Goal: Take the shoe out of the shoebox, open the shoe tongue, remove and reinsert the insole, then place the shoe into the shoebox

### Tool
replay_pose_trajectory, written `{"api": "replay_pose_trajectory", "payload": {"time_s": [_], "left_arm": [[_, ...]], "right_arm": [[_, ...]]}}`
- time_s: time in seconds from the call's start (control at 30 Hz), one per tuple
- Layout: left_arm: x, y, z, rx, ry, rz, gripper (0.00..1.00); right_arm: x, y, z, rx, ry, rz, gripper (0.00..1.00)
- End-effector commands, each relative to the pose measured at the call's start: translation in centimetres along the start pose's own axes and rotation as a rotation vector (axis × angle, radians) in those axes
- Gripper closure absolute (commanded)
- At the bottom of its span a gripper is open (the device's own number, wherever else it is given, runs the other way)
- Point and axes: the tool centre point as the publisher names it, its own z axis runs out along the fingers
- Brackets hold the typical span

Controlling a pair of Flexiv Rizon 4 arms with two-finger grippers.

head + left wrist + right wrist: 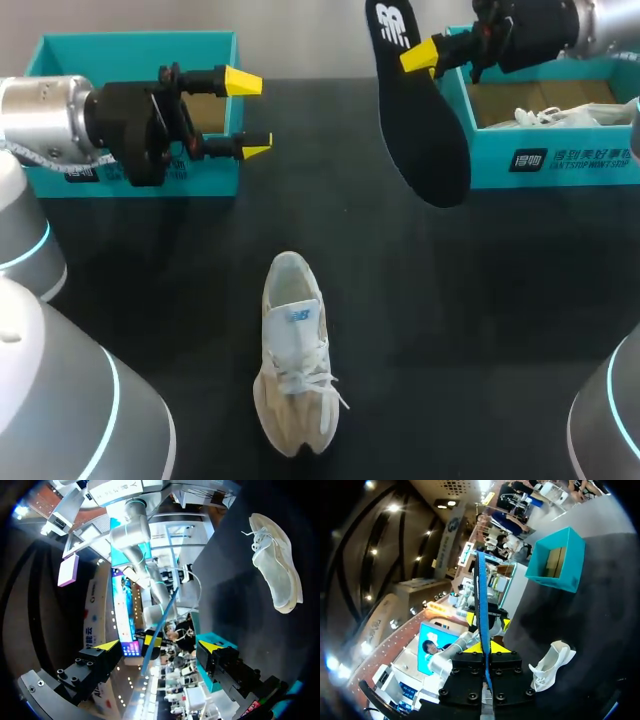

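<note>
Head view: a cream lace-up sneaker [295, 370] lies on the matte black table [450, 330], lower centre of the frame. Its toe points toward the lower edge, the tongue is lifted and the mouth gapes open. At upper right, the right gripper [425, 55] pinches a flat black insole [420, 110] near its narrow heel end. The broad rounded forefoot hangs down, clear of the table and well apart from the shoe. At upper left, the left gripper [250, 116] is spread and empty, in front of a teal cardboard shoebox [130, 45]. A second teal shoebox [560, 150] sits at upper right.

In the right wrist view the insole appears edge-on, a thin stiff strip with a yellow tip pressed to each side.

The insole looks fully removed, so reinsertion seems to be the step in hand. The next move likely calls for passing the insole to the left gripper. The free gripper may need to steady the soft, fabric-like upper, which would probably slide or fold.
</note>
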Motion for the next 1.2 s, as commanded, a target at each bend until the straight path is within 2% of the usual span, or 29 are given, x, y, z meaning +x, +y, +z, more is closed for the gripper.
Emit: {"api": "replay_pose_trajectory", "payload": {"time_s": [0.03, 0.37, 0.57, 0.97, 1.2], "left_arm": [[0.7, 0.3, 1.1, -0.006, 0.013, 0.010, 0.00], [1.9, 0.3, 3.1, -0.034, 0.035, 0.052, 0.00], [2.3, 0.8, 4.4, -0.066, 0.020, 0.100, 0.00], [2.5, 2.8, 7.0, -0.127, 0.015, 0.109, 0.00], [3.0, 3.3, 8.0, -0.140, 0.017, 0.092, 0.00]], "right_arm": [[-1.2, 1.7, 1.5, 0.015, -0.006, 0.075, 1.00], [-2.9, 3.8, 3.4, -0.046, -0.002, 0.156, 1.00], [-3.8, 4.3, 4.2, -0.082, 0.020, 0.204, 1.00], [-3.8, 4.3, 4.2, -0.082, 0.020, 0.204, 1.00], [-5.4, 5.4, 6.2, -0.112, 0.035, 0.252, 1.00]]}}
